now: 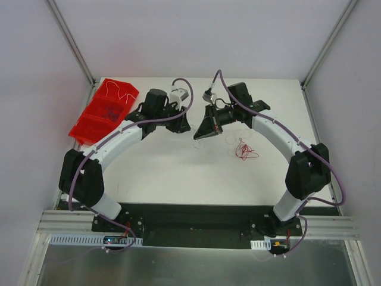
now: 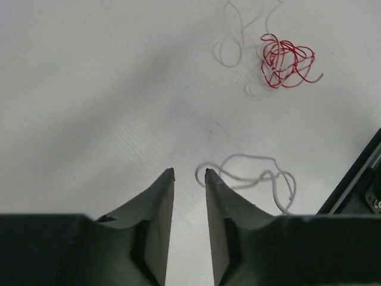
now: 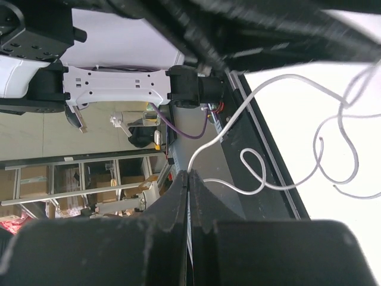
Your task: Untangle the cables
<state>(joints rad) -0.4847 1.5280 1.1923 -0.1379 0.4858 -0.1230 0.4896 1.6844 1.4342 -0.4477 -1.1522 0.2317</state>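
My right gripper (image 3: 189, 174) pinches a white wire (image 3: 290, 75), left of the red tangle (image 2: 286, 59); my left gripper (image 2: 189, 173), farther left, stands slightly parted, empty.

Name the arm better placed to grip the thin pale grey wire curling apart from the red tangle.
Left. The left gripper is part open, fingertips beside that wire; the right gripper is shut on a thin white wire.
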